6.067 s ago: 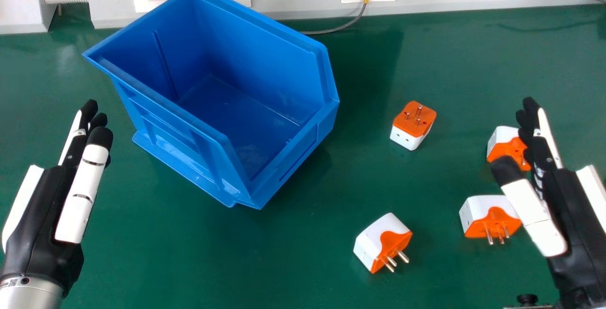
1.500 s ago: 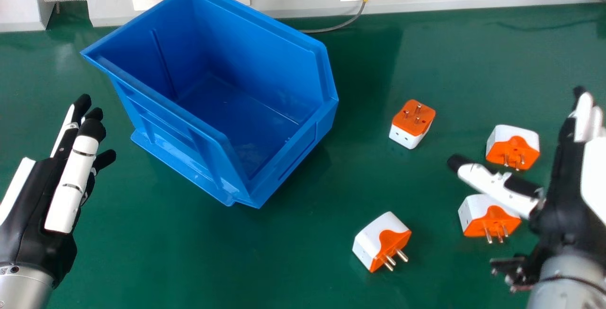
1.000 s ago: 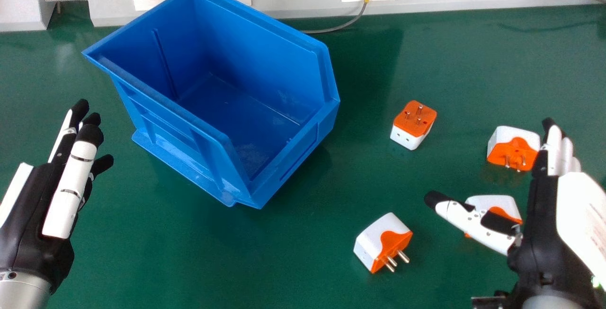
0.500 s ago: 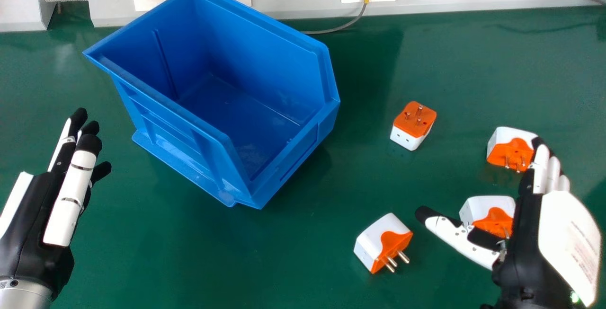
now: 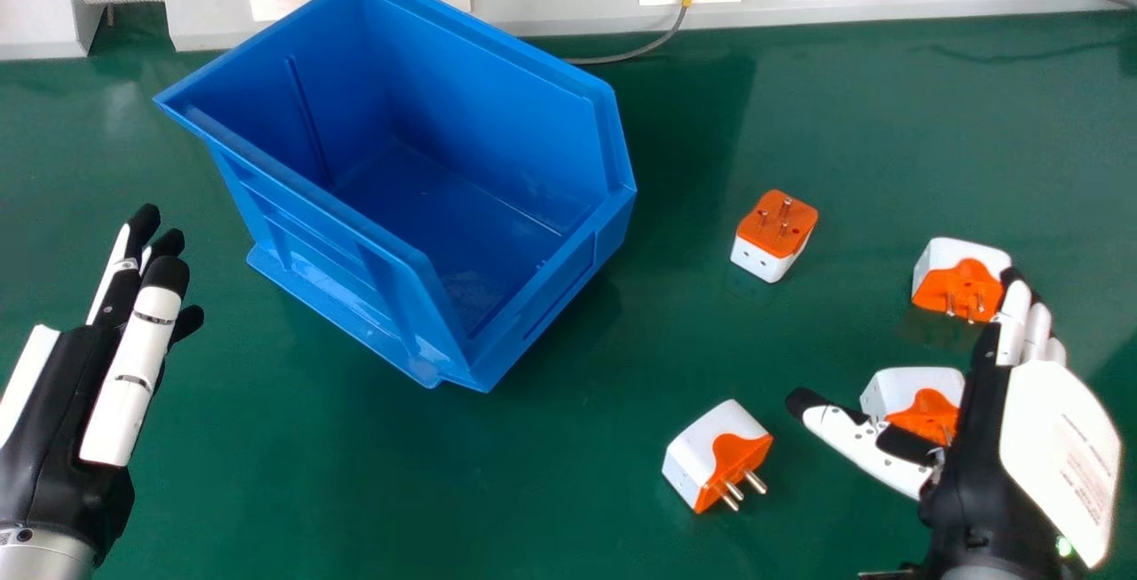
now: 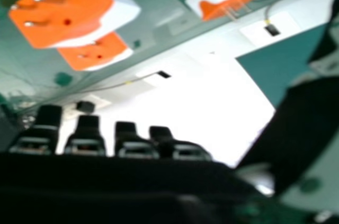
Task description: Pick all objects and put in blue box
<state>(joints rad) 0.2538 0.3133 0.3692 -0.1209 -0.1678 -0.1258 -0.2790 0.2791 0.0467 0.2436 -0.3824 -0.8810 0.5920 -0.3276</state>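
You are seeing the blue box [image 5: 311,242] sitting in the upper left of the head view, just where it was sitting six seconds ago. Your right hand [image 5: 1057,456] is now in the lower right, lower and farther inward than back then, and its thumb is spreading wide toward the middle. Its other fingers are stretching nearly straight; the hand is standing open and gripping nothing. Your left hand [image 5: 67,402] is hanging at the left edge a little lower than before, its fingers extending, likewise holding nothing. All four adapters are keeping their places on the green table [image 5: 355,491].

You are looking down into a deep box that is tilting its open top toward you, its inside bare. The adapters are showing white bodies with orange pin faces. The one at lower centre [image 5: 715,456] is lying on its side, its pins pointing down and right. The one at lower right [image 5: 910,393] is lying between your right thumb and palm, partly covered by the hand; whether it is touching, you cannot tell. The one at the right [image 5: 959,282] is lying by the fingertips, facing its pins toward the bottom of the frame. The one right of the box [image 5: 775,234] is standing orange face up, its metal pins [image 5: 785,207] pointing upward.
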